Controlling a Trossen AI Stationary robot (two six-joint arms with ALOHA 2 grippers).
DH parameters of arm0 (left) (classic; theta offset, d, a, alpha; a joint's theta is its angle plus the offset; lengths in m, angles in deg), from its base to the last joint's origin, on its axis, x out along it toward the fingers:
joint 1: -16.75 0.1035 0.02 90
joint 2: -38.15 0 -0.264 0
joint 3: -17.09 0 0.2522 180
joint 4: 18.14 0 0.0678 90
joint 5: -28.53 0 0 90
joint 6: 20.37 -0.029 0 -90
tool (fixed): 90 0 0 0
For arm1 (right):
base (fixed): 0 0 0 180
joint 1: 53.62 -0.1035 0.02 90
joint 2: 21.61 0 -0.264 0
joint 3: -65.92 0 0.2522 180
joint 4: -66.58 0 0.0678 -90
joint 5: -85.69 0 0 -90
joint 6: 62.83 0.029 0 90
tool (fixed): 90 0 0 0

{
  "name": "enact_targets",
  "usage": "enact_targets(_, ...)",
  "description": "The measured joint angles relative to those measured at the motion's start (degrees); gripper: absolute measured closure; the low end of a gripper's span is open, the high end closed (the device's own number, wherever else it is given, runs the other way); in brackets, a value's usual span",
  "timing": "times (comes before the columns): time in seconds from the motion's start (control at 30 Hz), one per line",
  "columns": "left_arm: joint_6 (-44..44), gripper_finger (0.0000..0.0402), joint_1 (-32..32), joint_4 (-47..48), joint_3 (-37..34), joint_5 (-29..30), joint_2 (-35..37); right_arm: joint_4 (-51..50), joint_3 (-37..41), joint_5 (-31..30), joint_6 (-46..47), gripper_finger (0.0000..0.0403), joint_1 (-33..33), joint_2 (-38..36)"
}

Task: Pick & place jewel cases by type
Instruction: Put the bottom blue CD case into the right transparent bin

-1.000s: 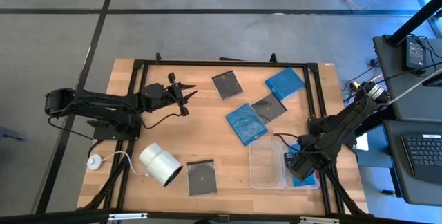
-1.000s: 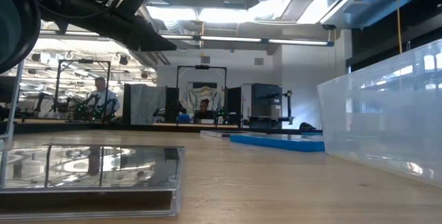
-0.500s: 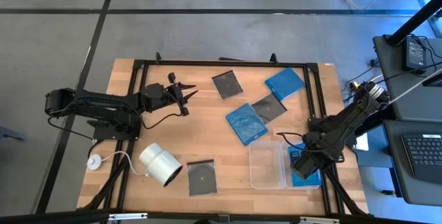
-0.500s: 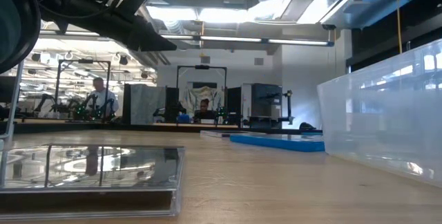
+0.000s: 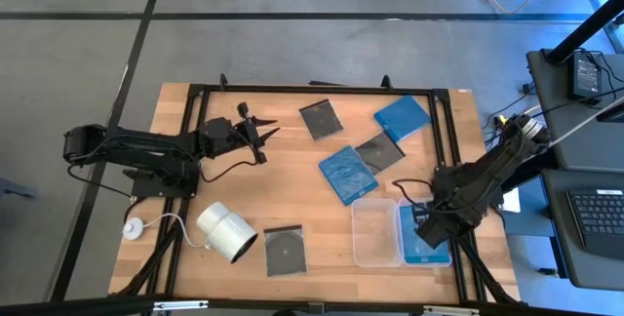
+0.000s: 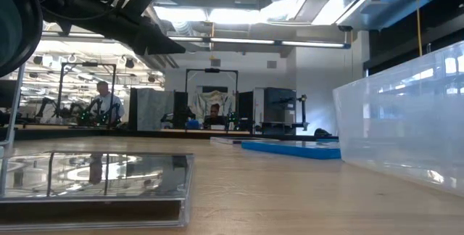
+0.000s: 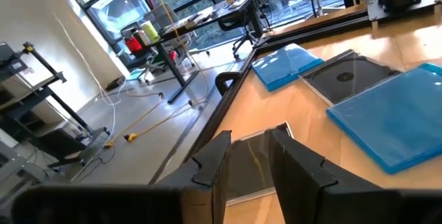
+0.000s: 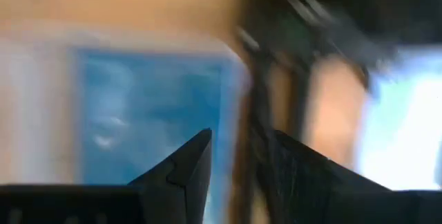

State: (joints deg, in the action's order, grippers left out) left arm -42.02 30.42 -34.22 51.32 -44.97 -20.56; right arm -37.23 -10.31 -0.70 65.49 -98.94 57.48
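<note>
The right hand [image 5: 429, 226] is seen empty, fingers apart, over a blue jewel case [image 5: 417, 246] lying inside the clear tray [image 5: 451, 257]; the tray wall may be caught.

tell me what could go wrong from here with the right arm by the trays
The right gripper is moving, open, up and away from the blue case lying in the right tray; if it dips, its fingers might clip the tray wall and shift it.

The empty tray touches that one, so a knock could move both.

The next blue case lies close to a grey case; grabbing one might drag the other.
</note>
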Motion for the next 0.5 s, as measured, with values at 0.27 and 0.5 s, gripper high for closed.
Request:
enact_targets(0.27, 4.5, 0.0303, 0.0, 0.0, 0.0, -0.1, 0.0, -0.1, -0.5, -35.4, -16.7, 0.0253, 0.0, -5.8)
enact_targets(0.5, 11.6, 0.0304, -0.1, 0.0, 0.0, -0.1, 0.0, 0.1, -0.5, -52.9, -30.9, 0.0253, 0.6, -7.3)
